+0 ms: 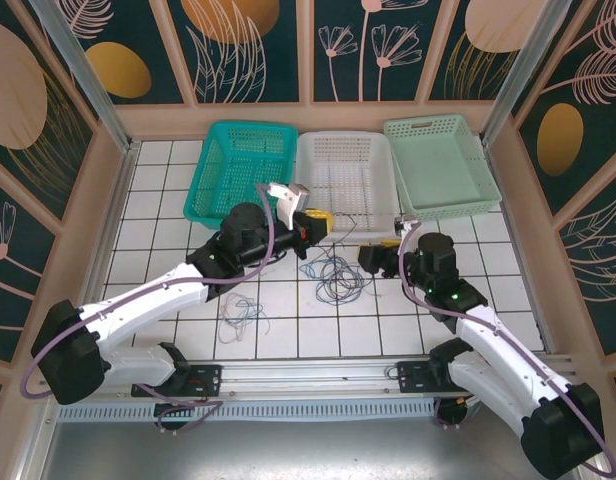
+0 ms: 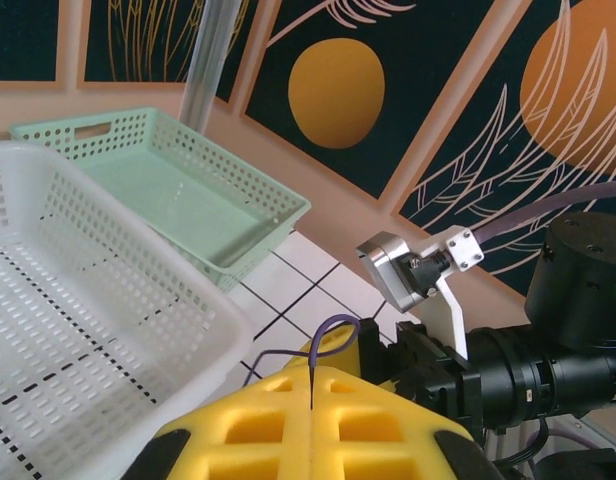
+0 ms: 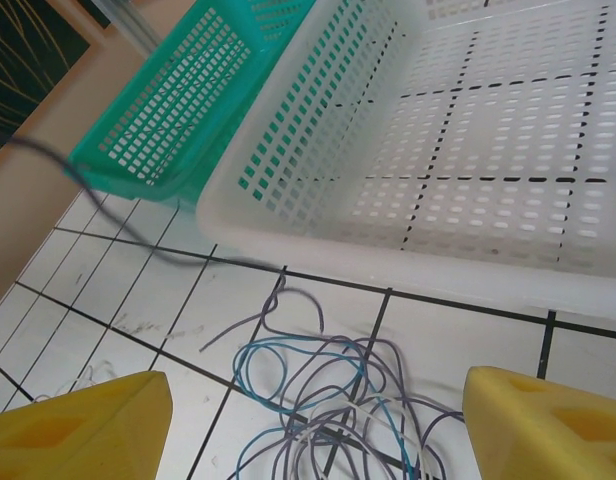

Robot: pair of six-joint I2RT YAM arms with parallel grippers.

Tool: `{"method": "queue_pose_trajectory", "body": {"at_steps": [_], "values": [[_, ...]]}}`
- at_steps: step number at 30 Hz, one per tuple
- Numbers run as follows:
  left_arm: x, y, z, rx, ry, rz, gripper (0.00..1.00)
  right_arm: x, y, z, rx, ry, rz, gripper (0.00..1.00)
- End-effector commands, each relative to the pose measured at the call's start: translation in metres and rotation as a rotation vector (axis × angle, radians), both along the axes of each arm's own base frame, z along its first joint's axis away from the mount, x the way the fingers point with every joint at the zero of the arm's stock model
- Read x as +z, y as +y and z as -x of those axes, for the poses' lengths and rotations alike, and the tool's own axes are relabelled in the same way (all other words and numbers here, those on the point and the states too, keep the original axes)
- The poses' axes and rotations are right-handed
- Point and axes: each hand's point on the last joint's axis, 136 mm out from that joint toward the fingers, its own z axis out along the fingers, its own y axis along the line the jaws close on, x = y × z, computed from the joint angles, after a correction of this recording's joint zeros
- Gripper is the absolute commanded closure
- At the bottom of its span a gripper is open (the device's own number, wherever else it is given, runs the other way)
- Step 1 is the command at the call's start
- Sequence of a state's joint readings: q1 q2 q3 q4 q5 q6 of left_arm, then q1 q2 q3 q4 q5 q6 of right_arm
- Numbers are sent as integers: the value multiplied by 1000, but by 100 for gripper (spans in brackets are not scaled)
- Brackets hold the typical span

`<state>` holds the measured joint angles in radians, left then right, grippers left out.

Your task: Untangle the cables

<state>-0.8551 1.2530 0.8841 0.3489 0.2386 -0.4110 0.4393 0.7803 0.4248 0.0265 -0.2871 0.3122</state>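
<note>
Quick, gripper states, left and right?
Left gripper: shut on a cable.
Right gripper: open, empty, above the cables.

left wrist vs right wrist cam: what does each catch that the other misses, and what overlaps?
Left wrist adds: the pale green perforated plastic basket, the left gripper shut on a thin dark purple cable looping above its yellow pads, and the right arm's silver wrist camera.
Right wrist adds: the teal perforated plastic basket, the loose tangle of thin blue, dark and pale cables on the white tiled table, and the right gripper open, facing it.
Both: the white perforated plastic basket.
</note>
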Motion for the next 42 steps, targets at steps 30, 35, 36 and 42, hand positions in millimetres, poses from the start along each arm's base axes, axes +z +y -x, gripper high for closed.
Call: {"method": "queue_pose_trajectory", "body": {"at_steps": [30,35,36,42], "values": [[113,26,29,-29,-160,331,100,-10,50,-18,-5,-85,-4,11],[141,29,32,-31,-219,345,100,-14,46,-16,-11,-74,25,12],[156,30,35,-39,-244,367,100,-13,44,-15,-12,-79,31,12],[187,28,48,-113,-290,433,100,-19,43,-10,-4,-61,39,11]]}}
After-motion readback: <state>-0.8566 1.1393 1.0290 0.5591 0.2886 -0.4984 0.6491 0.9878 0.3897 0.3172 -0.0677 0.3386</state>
